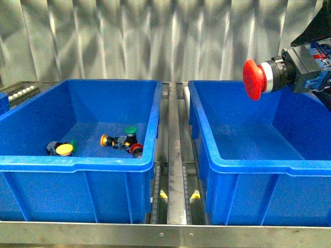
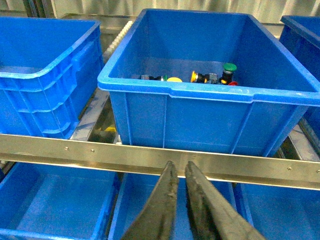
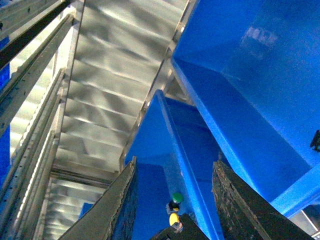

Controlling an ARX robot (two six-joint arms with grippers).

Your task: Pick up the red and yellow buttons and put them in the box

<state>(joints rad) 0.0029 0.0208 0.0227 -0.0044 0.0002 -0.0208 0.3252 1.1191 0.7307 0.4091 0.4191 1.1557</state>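
Over the right bin (image 1: 248, 164), toward its right side, red button (image 1: 253, 79) hangs in the air. Its cap points left and its dark body runs off toward the right arm.

Right gripper (image 3: 175, 164): the front view cuts the hold off at the frame edge. The right wrist view shows the fingers apart with a dark shape low between them. The button is aloft at the arm's end, so judged clamped on it.

Left gripper (image 2: 180, 164) sits low in front of the rack rail, fingers nearly together, nothing between them.

Progress:
- Right bin floor looks bare where visible, so judged nothing delivered yet.
- This button is at drop-off stage, not released.
- Left bin (image 1: 77, 163) holds the rest.
- To be moved: yellow button (image 1: 64, 149) near the front left, another yellow to its right, and second red cap (image 1: 136, 149) by the right wall.
- Not wanted: green one (image 1: 131, 130) just behind the red cap, and another green (image 1: 74, 144) just behind the front left yellow.

Judged one of four in hand, three to go.
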